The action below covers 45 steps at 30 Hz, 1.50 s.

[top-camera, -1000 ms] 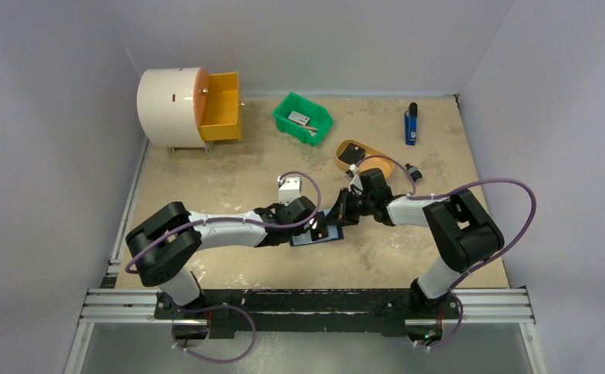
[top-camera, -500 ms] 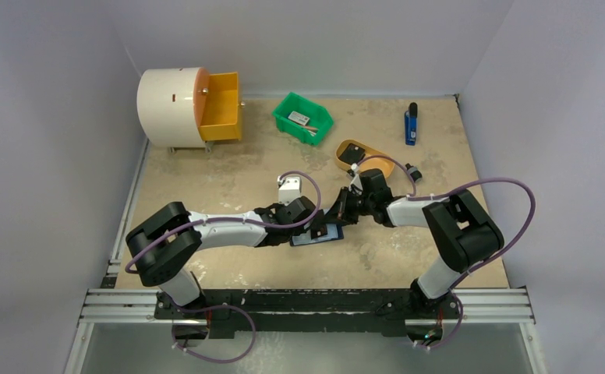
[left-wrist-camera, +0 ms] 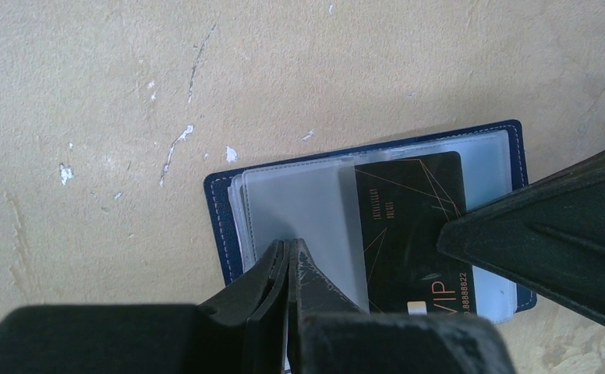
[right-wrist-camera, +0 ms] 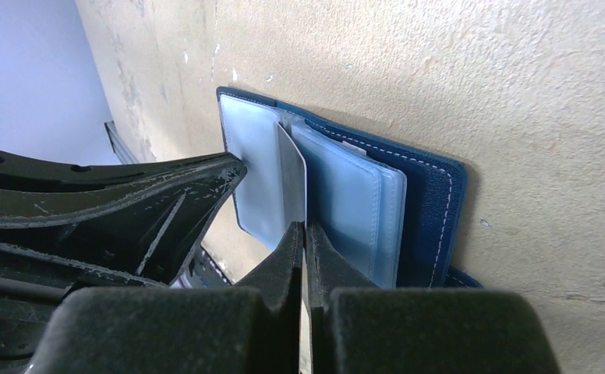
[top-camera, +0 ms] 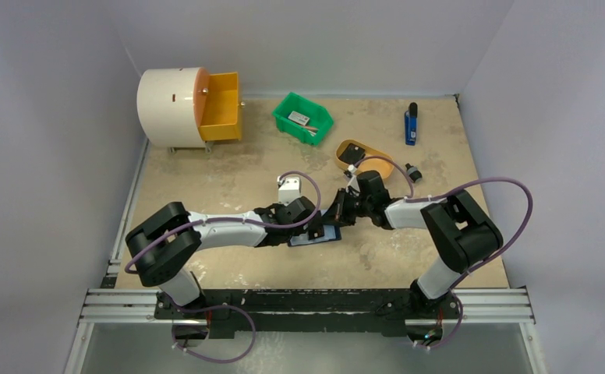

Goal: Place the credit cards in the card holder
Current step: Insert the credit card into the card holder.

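Card holder (left-wrist-camera: 220, 226): navy-blue wallet with light stitching, lying open and flat on the bench (top-camera: 229, 179), near its front middle, between the two tools.
Clear sleeves (left-wrist-camera: 307, 202): a stack of see-through pockets inside the holder.
Credit card (left-wrist-camera: 408, 234): black with thin gold lines and the letters "VIP"; it stands up at the open holder's middle fold, its visible face bare.
Left tool (left-wrist-camera: 290, 257): fingers pressed together, tips resting on the middle of the holder's left page.
Right tool (right-wrist-camera: 305, 234): fingers pressed together on a thin flat sheet seen edge-on; in the left wrist view its tip meets the right edge of the black card, so the sheet reads as that card.
Green bin (top-camera: 303, 117): far centre of the bench, small items inside.
Yellow dish (top-camera: 362, 156): just beyond the right tool, holding a dark piece.
Blue-and-black stick (top-camera: 412, 123): far right.
White drum (top-camera: 171, 105): far left, its orange drawer (top-camera: 221, 105) pulled out.
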Motion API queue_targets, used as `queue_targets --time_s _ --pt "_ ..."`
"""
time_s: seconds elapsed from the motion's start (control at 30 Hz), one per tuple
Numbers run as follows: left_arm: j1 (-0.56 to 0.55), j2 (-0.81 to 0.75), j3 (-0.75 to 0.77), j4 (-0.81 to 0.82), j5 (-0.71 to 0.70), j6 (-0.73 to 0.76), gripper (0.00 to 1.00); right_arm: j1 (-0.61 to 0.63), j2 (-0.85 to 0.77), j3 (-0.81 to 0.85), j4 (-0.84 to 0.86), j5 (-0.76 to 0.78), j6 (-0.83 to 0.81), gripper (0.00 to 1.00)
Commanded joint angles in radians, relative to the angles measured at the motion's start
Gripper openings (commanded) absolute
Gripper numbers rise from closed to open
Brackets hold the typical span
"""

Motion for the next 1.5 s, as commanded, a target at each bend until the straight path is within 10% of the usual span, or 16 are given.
queue_targets --time_s 0.0,1.47 --pt "0.004 -0.049 0.004 -0.02 -0.033 -0.018 0.0 0.014 0.008 -0.015 -0.003 0.034 -0.004 0.0" --pt "0.011 -0.002 -0.063 -0.015 -0.02 -0.037 0.0 0.089 0.089 0.045 0.024 0.052 0.068 0.0"
